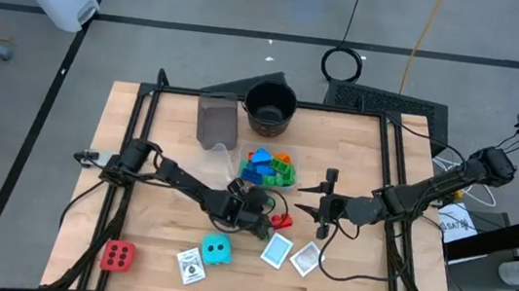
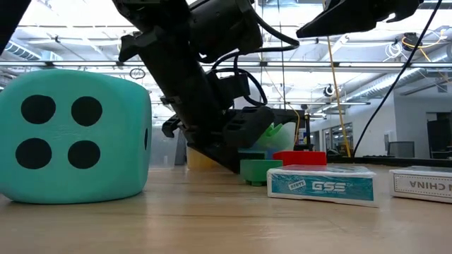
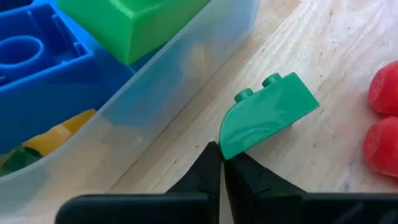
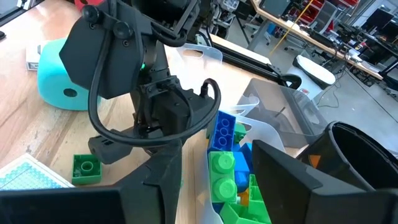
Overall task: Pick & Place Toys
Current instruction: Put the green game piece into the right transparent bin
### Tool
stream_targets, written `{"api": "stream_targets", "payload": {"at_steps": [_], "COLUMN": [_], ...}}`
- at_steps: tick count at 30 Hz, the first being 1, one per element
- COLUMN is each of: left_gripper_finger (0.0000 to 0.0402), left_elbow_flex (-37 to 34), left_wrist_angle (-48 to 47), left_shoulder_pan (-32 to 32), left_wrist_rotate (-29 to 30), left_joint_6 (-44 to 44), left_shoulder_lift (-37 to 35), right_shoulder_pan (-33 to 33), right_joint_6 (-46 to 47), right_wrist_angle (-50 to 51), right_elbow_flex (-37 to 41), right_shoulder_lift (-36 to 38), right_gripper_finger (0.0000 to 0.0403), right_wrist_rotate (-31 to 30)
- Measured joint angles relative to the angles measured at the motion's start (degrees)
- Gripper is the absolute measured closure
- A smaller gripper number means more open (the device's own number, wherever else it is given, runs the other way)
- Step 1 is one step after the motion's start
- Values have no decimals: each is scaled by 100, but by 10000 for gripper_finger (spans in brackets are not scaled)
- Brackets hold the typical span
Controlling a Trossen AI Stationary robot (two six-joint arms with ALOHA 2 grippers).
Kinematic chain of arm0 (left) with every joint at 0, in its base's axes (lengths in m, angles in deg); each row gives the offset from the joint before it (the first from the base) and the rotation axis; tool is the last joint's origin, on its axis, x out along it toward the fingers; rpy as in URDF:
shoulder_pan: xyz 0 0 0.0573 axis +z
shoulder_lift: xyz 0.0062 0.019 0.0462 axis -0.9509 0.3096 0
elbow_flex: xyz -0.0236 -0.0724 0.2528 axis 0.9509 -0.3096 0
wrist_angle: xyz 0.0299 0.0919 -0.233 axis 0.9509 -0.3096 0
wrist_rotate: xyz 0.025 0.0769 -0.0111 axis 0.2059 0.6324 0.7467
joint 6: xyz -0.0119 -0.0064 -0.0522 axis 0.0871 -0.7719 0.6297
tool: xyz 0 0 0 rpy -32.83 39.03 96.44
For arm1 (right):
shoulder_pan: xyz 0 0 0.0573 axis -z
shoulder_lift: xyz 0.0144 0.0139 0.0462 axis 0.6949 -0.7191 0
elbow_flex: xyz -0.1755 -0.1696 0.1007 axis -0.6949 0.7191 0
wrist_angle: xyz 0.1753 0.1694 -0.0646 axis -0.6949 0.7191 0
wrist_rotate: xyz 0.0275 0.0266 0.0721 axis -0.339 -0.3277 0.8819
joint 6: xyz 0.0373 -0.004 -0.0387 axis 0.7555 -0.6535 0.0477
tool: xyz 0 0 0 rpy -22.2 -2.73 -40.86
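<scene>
At the table's near-left corner lies the red dotted cube (image 1: pixel 117 256); a small white-bordered card (image 1: pixel 191 267) sits to its right, and just beside that card stands the cyan dotted cube (image 1: pixel 217 249); the left arm reaches in from the left edge across the wood, and the left gripper (image 1: pixel 254 210) is down at the table's middle, just in front of the clear tub (image 1: pixel 239 166) of blocks; in the left wrist view its fingertips (image 3: pixel 211 163) are pressed together, their tips meeting at the rounded edge of a green block (image 3: pixel 266 116) lying on the wood beside the tub's wall, and whether the block is pinched cannot be told; behind the tub stands the black round pot (image 1: pixel 270 108), with a second clear tub (image 1: pixel 217 120) tipped to its left; the blue and green blocks (image 1: pixel 268 165) fill the first tub; a red block (image 1: pixel 282 221) lies just right of the left gripper; two more cards (image 1: pixel 277 251) (image 1: pixel 306 259) lie near the front edge; the right gripper (image 1: pixel 313 199) hovers right of the block tub, fingers spread and empty.
</scene>
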Motion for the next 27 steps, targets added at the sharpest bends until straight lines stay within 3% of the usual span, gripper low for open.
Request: {"api": "stream_targets", "payload": {"at_steps": [17, 27], "left_gripper_finger": [398, 400], "left_elbow_flex": [0, -4], "left_wrist_angle": [-120, -398], "left_shoulder_pan": [-339, -350], "left_wrist_rotate": [-302, -264], "left_joint_6": [-78, -186], "left_shoulder_lift": [-50, -645], "right_shoulder_pan": [-1, -1], "right_joint_6": [0, 0], "right_wrist_angle": [2, 2], "right_elbow_flex": [0, -1], "right_shoulder_lift": [1, 0], "right_gripper_finger": [238, 238], "right_wrist_rotate": [1, 2]}}
